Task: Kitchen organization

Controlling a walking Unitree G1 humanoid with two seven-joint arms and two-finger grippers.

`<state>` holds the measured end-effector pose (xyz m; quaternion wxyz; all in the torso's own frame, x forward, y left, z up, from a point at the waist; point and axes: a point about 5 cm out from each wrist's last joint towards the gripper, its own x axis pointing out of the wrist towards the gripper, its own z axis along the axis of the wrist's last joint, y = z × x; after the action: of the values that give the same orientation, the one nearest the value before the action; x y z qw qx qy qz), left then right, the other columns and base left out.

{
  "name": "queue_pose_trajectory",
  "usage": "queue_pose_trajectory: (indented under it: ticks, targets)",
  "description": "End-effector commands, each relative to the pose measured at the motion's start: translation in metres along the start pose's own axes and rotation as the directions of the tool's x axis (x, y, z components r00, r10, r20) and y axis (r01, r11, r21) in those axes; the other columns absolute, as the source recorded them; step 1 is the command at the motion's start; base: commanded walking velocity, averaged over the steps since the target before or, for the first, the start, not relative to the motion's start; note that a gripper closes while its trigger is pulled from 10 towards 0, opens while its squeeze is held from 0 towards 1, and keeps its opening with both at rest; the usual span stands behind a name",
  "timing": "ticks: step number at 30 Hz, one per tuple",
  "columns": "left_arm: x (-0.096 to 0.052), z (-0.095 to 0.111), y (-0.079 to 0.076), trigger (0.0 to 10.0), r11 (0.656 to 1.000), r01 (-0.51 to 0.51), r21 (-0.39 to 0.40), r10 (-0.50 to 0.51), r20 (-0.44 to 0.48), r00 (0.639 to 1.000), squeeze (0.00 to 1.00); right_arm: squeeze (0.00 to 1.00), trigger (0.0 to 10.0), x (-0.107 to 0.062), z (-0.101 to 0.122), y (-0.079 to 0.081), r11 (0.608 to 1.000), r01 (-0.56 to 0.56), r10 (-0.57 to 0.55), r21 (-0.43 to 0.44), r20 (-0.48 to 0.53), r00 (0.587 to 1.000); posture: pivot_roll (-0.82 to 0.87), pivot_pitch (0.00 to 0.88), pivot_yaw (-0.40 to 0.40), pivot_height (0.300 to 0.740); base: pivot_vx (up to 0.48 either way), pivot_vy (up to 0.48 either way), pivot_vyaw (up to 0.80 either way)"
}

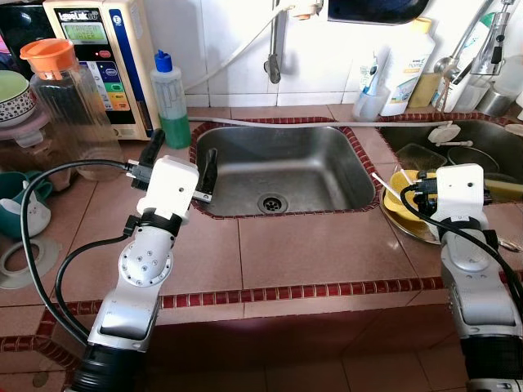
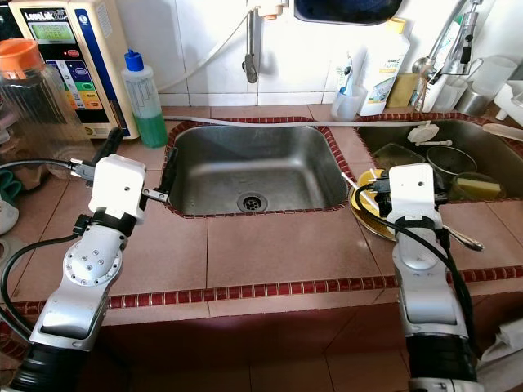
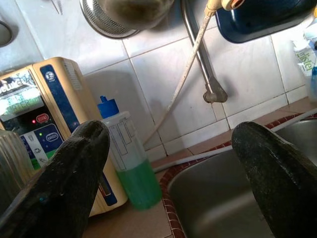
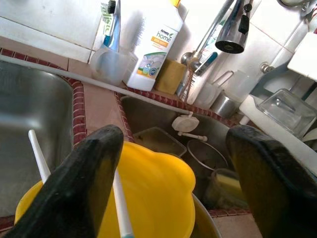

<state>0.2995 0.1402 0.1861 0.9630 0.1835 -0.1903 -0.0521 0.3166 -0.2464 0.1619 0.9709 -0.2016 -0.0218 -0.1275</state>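
Observation:
My left gripper (image 1: 183, 147) is open and holds nothing, hovering at the left rim of the steel sink (image 1: 327, 167). Just beyond it stands a bottle of green liquid with a blue cap (image 3: 130, 163). My right gripper (image 4: 176, 139) is open too, low over a yellow bowl (image 4: 158, 193) that rests on a plate at the left edge of the second sink (image 1: 462, 151). A white stick-like utensil (image 4: 120, 203) lies in the bowl, passing by one fingertip. The left basin is bare down to its drain.
A clear pitcher with an orange lid (image 1: 61, 90) and a water ioniser (image 1: 102, 57) stand at the back left. A toothbrush cup (image 1: 372, 98) and a white detergent bottle (image 1: 409, 65) sit behind the divider. Dishes, a strainer and a sponge fill the right sink.

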Motion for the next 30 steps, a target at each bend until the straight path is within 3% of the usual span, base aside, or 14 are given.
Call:
queue_pose_trajectory:
  ticks: [1,3,9,15,20,21,22,23,24,26,27,28,29,30]
  targets:
    - [-0.001,0.001,0.000,10.0,1.000,0.004,0.002,-0.004,0.002,1.000,0.00,1.00,10.0,0.003,0.001,-0.003,1.000,0.002,-0.002,0.006,0.010,1.000,0.13,0.000,0.003,0.740,0.000,0.000,0.00]
    - [0.000,0.001,0.000,10.0,1.000,0.004,0.001,-0.004,0.002,1.000,0.00,1.00,10.0,0.003,0.002,-0.003,1.000,0.002,-0.003,0.008,0.012,1.000,0.13,0.000,0.003,0.740,0.000,0.000,0.00]
    - [0.001,0.003,0.001,10.0,1.000,0.002,0.002,-0.002,0.008,1.000,0.00,1.00,10.0,-0.003,0.027,0.009,0.991,-0.085,0.068,0.100,0.170,0.983,0.13,0.000,0.003,0.740,0.000,0.000,0.00]
    - [-0.006,-0.005,-0.003,10.0,0.999,0.010,-0.031,-0.011,-0.034,0.999,0.00,1.00,10.0,-0.037,0.049,0.044,0.940,-0.306,0.255,0.151,0.282,0.925,0.13,0.000,0.000,0.740,0.000,0.000,0.00]
    - [-0.010,-0.011,-0.004,10.0,0.999,0.013,-0.052,-0.017,-0.064,0.998,0.00,1.00,10.0,-0.053,0.051,0.053,0.916,-0.362,0.305,0.171,0.287,0.908,0.12,0.000,0.002,0.740,0.000,0.000,0.00]
    - [-0.014,-0.016,-0.004,10.0,0.998,0.011,-0.057,-0.015,-0.085,0.996,0.00,0.93,10.0,-0.065,0.051,0.058,0.901,-0.398,0.341,0.172,0.286,0.896,0.11,0.000,0.004,0.740,0.000,0.000,0.00]
    - [-0.014,-0.016,-0.004,10.0,0.998,0.011,-0.057,-0.015,-0.085,0.996,0.00,0.93,10.0,-0.065,0.051,0.058,0.901,-0.398,0.341,0.172,0.286,0.896,0.11,0.000,0.004,0.740,0.000,0.000,0.00]
    - [-0.016,-0.019,-0.004,10.0,0.998,0.010,-0.056,-0.016,-0.096,0.995,0.00,0.85,10.0,-0.072,0.050,0.061,0.893,-0.413,0.356,0.177,0.282,0.891,0.11,0.000,0.003,0.740,0.000,0.000,0.00]
    - [-0.017,-0.020,-0.004,10.0,0.999,0.019,-0.051,-0.024,-0.099,0.995,0.00,0.69,10.0,-0.075,0.050,0.061,0.890,-0.419,0.362,0.180,0.277,0.890,0.11,0.000,0.002,0.740,0.000,0.000,0.00]
    - [-0.021,-0.022,-0.004,10.0,0.998,0.036,-0.046,-0.040,-0.104,0.994,0.00,0.69,10.0,-0.081,0.048,0.061,0.885,-0.425,0.371,0.189,0.264,0.890,0.11,0.000,0.001,0.740,0.000,0.000,0.00]
    - [-0.025,-0.024,-0.004,10.0,0.998,0.046,-0.045,-0.051,-0.111,0.993,0.00,0.51,10.0,-0.086,0.046,0.062,0.879,-0.431,0.379,0.203,0.250,0.891,0.11,0.000,0.000,0.740,0.000,0.000,0.00]
    - [-0.025,-0.024,-0.004,10.0,0.998,0.046,-0.045,-0.051,-0.111,0.993,0.00,0.51,10.0,-0.086,0.046,0.062,0.879,-0.431,0.379,0.203,0.250,0.891,0.11,0.000,0.000,0.740,0.000,0.000,0.00]
    - [-0.027,-0.026,-0.002,10.0,0.998,0.054,-0.039,-0.059,-0.118,0.991,0.00,0.40,10.0,-0.090,0.045,0.062,0.875,-0.437,0.388,0.210,0.237,0.891,0.11,0.000,-0.002,0.740,0.000,0.000,0.00]
    - [-0.029,-0.027,-0.002,10.0,0.998,0.058,-0.033,-0.062,-0.122,0.991,0.00,0.40,10.0,-0.093,0.044,0.062,0.873,-0.439,0.392,0.212,0.232,0.890,0.11,0.000,-0.002,0.740,0.000,0.000,0.00]
